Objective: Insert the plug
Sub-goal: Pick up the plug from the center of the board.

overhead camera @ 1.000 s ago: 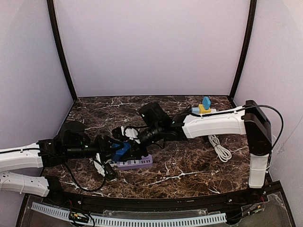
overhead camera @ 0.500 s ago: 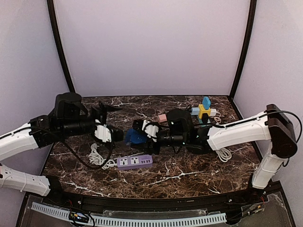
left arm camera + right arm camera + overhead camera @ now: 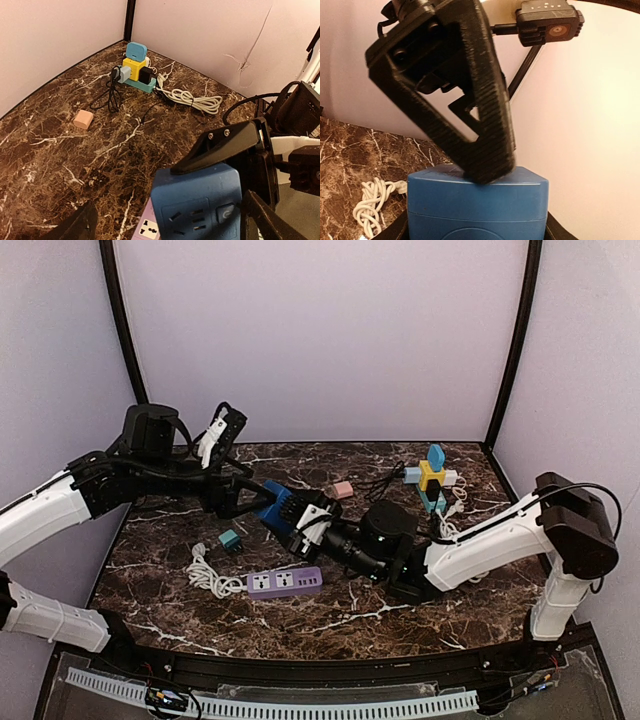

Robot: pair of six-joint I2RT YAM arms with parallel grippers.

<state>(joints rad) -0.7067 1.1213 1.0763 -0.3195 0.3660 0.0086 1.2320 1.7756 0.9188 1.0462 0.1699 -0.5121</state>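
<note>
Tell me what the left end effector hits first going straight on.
The left end effector would first meet the blue socket block, right ahead between its open jaws and gripped by the right end effector. Depth is unclear, but the gap looks tiny.

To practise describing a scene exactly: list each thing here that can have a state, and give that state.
Blue socket cube: held in the air, visible socket empty.
Right gripper: shut on the blue socket cube.
Left gripper: open.
Purple power strip: lying flat, sockets empty.
White cable: bundled.
</note>
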